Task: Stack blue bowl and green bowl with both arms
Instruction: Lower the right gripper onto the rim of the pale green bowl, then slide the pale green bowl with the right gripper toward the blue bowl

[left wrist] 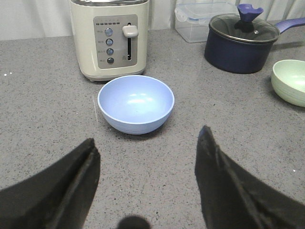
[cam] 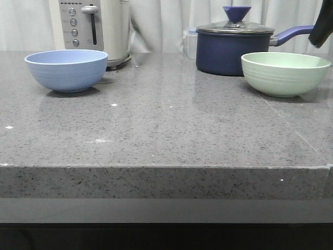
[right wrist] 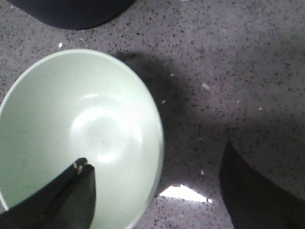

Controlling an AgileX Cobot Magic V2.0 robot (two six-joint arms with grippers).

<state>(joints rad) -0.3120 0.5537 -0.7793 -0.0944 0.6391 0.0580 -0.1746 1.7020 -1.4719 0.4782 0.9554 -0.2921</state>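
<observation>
Nearest the counter [cam: 166, 135] front edge, nothing. Further back, blue bowl [cam: 66, 69] sits near the left edge, green bowl [cam: 285, 73] near the right. Left gripper [left wrist: 147, 167] spread, short of the blue bowl. Right gripper [right wrist: 157, 191] spread, straddling the green rim. Both bowls likely light, rigid, smooth: pinch the rim wall.

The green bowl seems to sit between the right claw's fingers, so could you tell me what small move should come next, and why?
Probably lower the right claw and close it: one finger is over the green bowl, the other outside its rim, open.
</observation>
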